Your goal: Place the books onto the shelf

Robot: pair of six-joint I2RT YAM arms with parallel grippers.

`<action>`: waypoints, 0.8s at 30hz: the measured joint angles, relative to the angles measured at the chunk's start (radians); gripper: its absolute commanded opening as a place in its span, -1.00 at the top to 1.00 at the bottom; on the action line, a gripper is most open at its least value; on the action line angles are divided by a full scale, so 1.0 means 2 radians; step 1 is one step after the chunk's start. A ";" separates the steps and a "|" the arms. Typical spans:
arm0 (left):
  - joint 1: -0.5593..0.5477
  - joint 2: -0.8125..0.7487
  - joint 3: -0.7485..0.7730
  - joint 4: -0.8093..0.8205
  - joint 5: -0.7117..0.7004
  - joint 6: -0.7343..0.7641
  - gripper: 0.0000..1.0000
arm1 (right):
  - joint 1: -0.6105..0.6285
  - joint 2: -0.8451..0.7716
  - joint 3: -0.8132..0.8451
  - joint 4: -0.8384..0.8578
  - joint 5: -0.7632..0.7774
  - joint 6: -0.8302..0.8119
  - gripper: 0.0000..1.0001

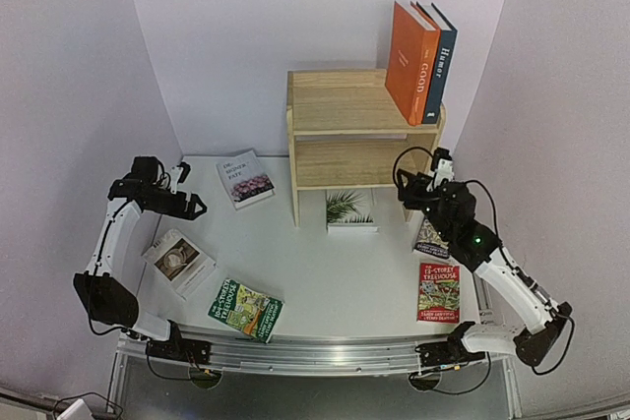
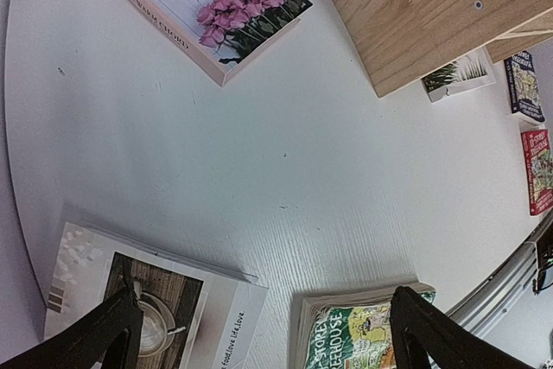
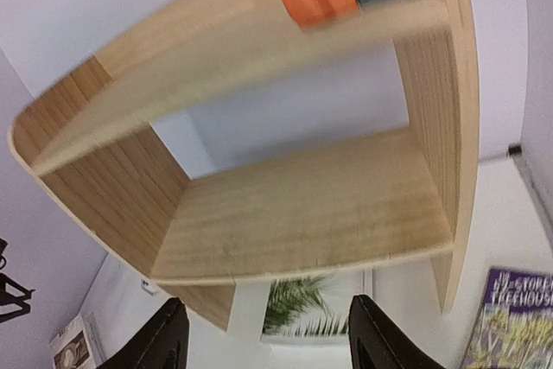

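At the shelf [image 1: 345, 110], I am hovering the right pincer [image 3: 272, 339] just off the open front of the wooden unit, towards its right side. Its jaws are standing apart and gripping nothing, while the orange book [image 1: 411, 61] and the dark blue book [image 1: 440, 61] are standing upright, side by side, at the right end of the top tier. In my judgement the coming move is turning on the palm-leaf book [image 1: 351, 211]. It is lying flat on the tabletop [image 1: 325, 272] at the foot of the shelf, partly tucked under the lower tier, below and a little left of this pincer. In the right wrist view it is showing between the two fingers. Its long axis seems to be running along the shelf front, though the lower board is hiding its far edge, so I am not calling that certain. The right arm is plainly the nearer one to it, and a Treehouse paperback [image 1: 430, 240] is lying closer still, half under that arm. The left pincer [image 2: 263, 317] is waiting well apart on the other side, jaws spread wide and empty, above the coffee-cup book [image 2: 190, 291] and the green Treehouse paperback [image 2: 354, 334], with the pink-flower book [image 2: 216, 6] near.
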 measured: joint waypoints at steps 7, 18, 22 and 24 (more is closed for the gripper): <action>0.000 0.005 0.000 0.000 0.009 0.000 -0.99 | 0.000 0.056 -0.144 0.013 -0.062 0.200 -0.22; 0.000 0.007 0.000 0.000 0.013 -0.001 -0.99 | -0.079 0.237 -0.243 0.236 -0.185 0.412 -0.19; 0.000 0.006 0.000 0.000 0.012 0.000 -0.99 | -0.102 0.313 -0.243 0.326 -0.207 0.444 -0.13; 0.000 0.004 0.000 0.000 0.012 0.000 -0.99 | -0.106 0.342 -0.243 0.367 -0.210 0.450 -0.11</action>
